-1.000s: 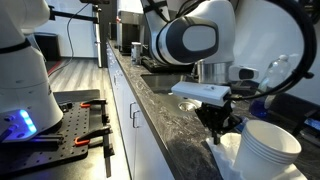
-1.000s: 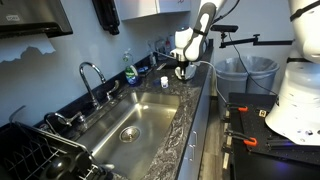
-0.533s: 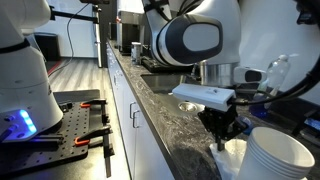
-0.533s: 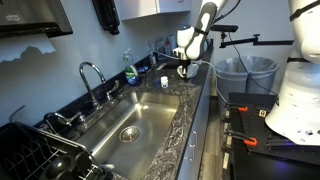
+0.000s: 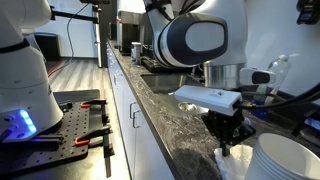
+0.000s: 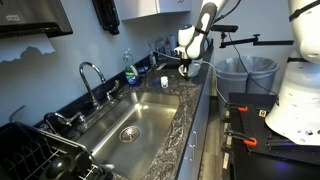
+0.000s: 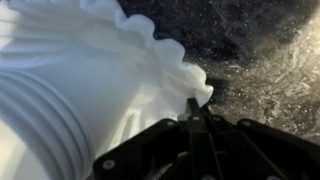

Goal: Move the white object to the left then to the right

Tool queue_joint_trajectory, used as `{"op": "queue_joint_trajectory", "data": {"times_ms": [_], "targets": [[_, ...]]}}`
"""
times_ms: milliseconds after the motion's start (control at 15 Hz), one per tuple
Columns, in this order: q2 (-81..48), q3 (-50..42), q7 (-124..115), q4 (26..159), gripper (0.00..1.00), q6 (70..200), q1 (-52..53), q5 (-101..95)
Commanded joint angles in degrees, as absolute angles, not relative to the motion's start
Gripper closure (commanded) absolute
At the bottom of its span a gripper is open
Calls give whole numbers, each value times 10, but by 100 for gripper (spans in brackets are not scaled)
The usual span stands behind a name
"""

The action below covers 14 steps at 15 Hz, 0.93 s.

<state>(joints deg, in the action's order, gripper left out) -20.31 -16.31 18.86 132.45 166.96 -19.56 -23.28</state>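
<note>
The white object (image 7: pixel 90 80) is a pile of ruffled paper filters with stacked white cups on top, and it fills the left of the wrist view. It also shows at the lower right of an exterior view (image 5: pixel 288 160). It rests on the dark granite counter (image 5: pixel 160 110). My gripper (image 7: pixel 192 108) is shut, its fingertips pinching the wavy edge of the filters. In both exterior views the gripper (image 5: pixel 228 148) (image 6: pixel 186 68) points down at the counter beside the pile.
A steel sink (image 6: pixel 130 125) with a faucet (image 6: pixel 90 75) lies along the counter. A bottle with blue liquid (image 6: pixel 130 72) and a small white item (image 6: pixel 163 82) stand behind the sink. Bins (image 6: pixel 245 72) stand past the counter's end.
My gripper and the white pile have slid together along the counter, toward the lower right of the close exterior view. The jaws stay shut on the filter edge.
</note>
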Motion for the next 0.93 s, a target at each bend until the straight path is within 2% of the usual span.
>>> {"op": "queue_joint_trajectory", "data": {"times_ms": [0,67,133,267,733,800,867], "targets": [[-208,-163,209,1318,100,1678,-199,-223],[-206,-164,209,1320,74,1676,-197,-224],[-204,-167,207,1322,72,1677,-195,-228],[-199,-169,205,1328,60,1680,-192,-231],[-175,-174,206,1355,7,1694,-186,-244],[-171,-175,206,1358,1,1700,-185,-247],[-168,-176,205,1362,0,1705,-183,-249]]}}
